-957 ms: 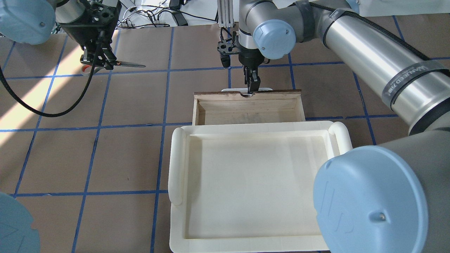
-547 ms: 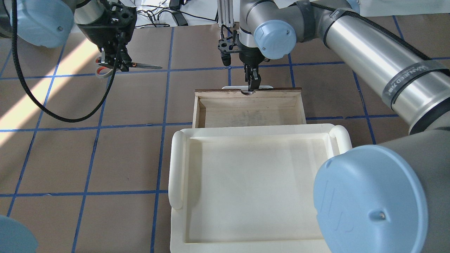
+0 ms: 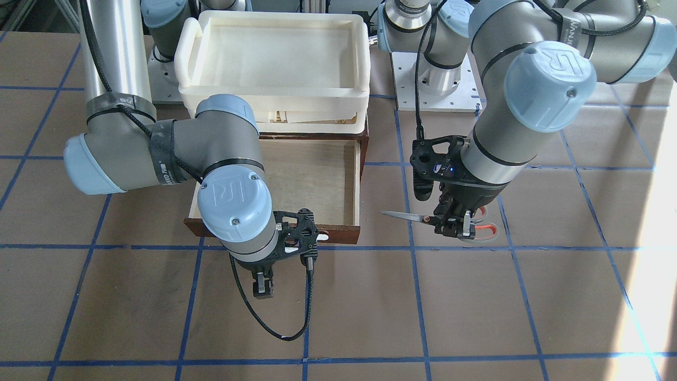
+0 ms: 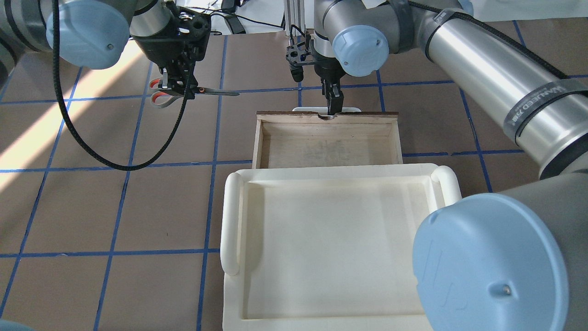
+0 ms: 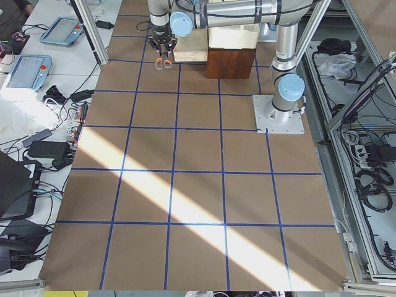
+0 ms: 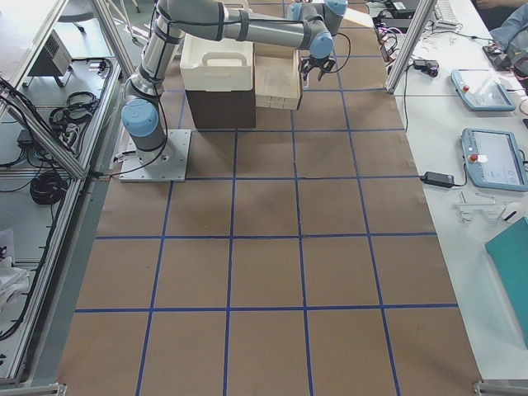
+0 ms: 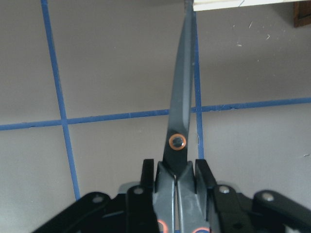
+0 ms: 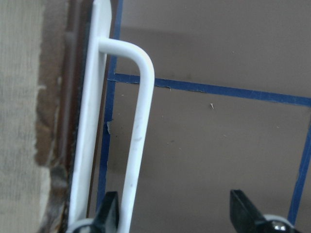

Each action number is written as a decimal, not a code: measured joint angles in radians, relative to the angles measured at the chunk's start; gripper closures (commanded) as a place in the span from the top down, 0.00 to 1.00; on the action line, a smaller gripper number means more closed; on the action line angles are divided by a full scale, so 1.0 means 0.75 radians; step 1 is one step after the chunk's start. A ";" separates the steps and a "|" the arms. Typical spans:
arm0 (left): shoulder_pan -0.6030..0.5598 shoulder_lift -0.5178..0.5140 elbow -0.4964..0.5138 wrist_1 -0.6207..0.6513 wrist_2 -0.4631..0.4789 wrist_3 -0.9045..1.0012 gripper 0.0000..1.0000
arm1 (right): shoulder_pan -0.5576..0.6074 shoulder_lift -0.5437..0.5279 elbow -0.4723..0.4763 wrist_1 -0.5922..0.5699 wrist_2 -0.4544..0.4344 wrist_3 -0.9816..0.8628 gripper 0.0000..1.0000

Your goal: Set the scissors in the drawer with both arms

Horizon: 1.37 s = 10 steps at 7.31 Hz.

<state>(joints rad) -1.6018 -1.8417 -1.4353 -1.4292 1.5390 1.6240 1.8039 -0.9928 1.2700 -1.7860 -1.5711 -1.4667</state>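
Left tool (image 4: 177,88) with scissors (image 4: 204,91) (blades level) near drawer (image 4: 258,138) rim

You saw the scissors (image 4: 212,92) clamped in the L gripper (image 4: 177,88) just behind the pivot. Blades were closed, level, pointing out ahead of the fingers; orange-lined loops stuck out behind. The drawer (image 4: 257,142), dark brown w/ pale ply inside, stood open, its white bar handle (image 8: 137,136) between the spread fingers of the R gripper (image 8: 177,216).
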 measured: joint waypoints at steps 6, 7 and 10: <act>-0.209 0.005 -0.013 0.001 -0.009 -0.212 0.00 | -0.125 -0.231 0.030 0.080 -0.037 0.056 1.00; -0.266 -0.005 -0.013 0.005 -0.011 -0.266 0.00 | -0.191 -0.324 0.064 0.138 -0.036 0.140 1.00; -0.409 -0.034 -0.035 0.021 -0.015 -0.363 0.00 | -0.312 -0.568 0.227 0.194 -0.040 0.599 1.00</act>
<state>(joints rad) -1.9089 -1.8668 -1.4619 -1.4137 1.5279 1.3521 1.5701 -1.4188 1.4402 -1.6406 -1.6008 -1.0172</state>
